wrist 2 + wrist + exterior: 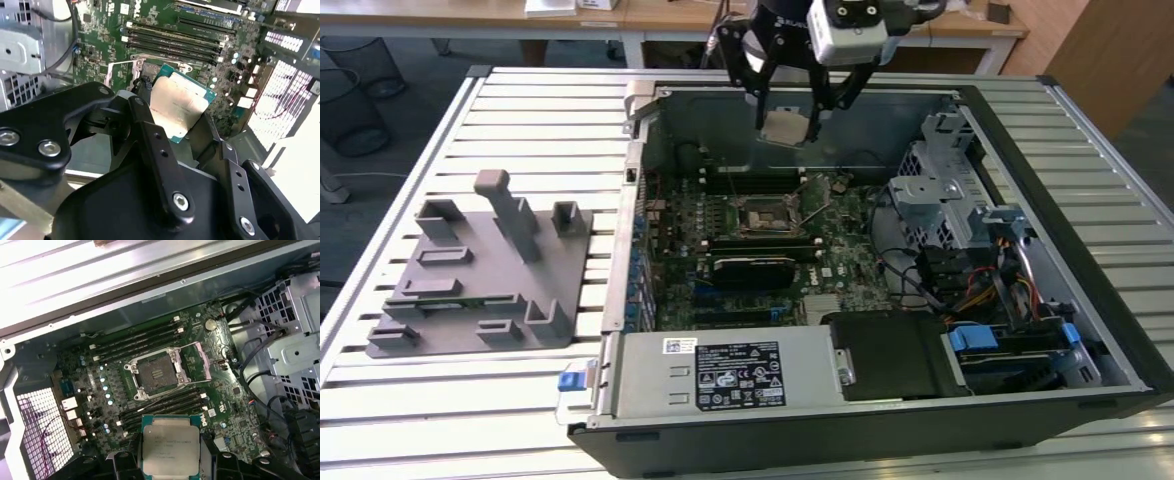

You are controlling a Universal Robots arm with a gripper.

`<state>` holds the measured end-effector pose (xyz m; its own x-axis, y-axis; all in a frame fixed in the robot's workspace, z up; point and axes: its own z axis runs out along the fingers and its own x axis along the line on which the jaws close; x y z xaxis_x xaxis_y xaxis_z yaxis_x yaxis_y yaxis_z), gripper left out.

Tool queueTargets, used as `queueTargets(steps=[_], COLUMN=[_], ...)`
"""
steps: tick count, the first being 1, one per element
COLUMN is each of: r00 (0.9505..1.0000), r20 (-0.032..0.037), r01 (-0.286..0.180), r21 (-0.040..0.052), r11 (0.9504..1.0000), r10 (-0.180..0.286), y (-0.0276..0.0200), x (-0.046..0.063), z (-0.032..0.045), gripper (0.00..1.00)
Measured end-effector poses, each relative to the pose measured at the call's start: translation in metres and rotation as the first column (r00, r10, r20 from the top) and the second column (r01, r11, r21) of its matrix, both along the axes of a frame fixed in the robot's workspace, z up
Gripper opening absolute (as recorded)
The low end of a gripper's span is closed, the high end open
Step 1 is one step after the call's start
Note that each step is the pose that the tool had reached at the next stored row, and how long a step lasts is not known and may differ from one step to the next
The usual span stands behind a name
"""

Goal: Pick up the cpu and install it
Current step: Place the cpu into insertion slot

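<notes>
My gripper (790,124) hangs over the far side of the open computer case, shut on the cpu (786,126), a flat silver square with a thin green rim. In the first wrist view the cpu (170,444) sits between the black fingers (206,460), level and face up. The second wrist view has the cpu (178,105) tilted against the motherboard behind it. The motherboard socket (762,217) lies below and nearer the front, its metal frame lifted open (153,374), apart from the chip.
The case (630,180) rests on a slatted metal table (534,110). A grey fixture plate with upright posts (480,270) stands at the exterior view's left. Drive cages and cables (961,220) fill the case's right side, a power supply (734,375) its front.
</notes>
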<state>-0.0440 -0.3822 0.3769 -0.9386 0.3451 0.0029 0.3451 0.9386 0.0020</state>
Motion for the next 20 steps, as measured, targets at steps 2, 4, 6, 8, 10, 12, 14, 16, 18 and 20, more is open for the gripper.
queueTargets(steps=[2,4,6,8,10,12,14,16,18,20], r00=[0.9994,0.9978,0.9950,0.9911,0.9861,0.9807,0.9748,0.9680,0.9608,0.9530], r20=[0.0000,0.0000,0.0000,0.0001,0.0001,0.0002,0.0003,0.0004,0.0004,0.0005], r01=[0.034,0.067,0.100,0.133,0.166,0.196,0.223,0.251,0.277,0.303], r21=[-0.0008,-0.0014,-0.0018,-0.0021,-0.0025,-0.0029,-0.0033,-0.0036,-0.0038,-0.0042], r11=[0.9994,0.9978,0.9950,0.9911,0.9861,0.9807,0.9748,0.9680,0.9608,0.9530], r10=[-0.034,-0.067,-0.100,-0.133,-0.166,-0.196,-0.223,-0.251,-0.277,-0.303], y=[0.0000,0.0000,0.0001,0.0000,0.0000,0.0000,0.0000,0.0000,0.0000,0.0000], x=[0.0000,0.0000,0.0000,0.0000,0.0000,0.0000,0.0000,0.0000,0.0000,0.0000], z=[-0.0002,-0.0005,-0.0009,-0.0014,-0.0018,-0.0022,-0.0025,-0.0028,-0.0032,-0.0035], gripper=[0.54,0.54,0.54,0.54,0.54,0.54,0.54,0.54,0.54,0.54])
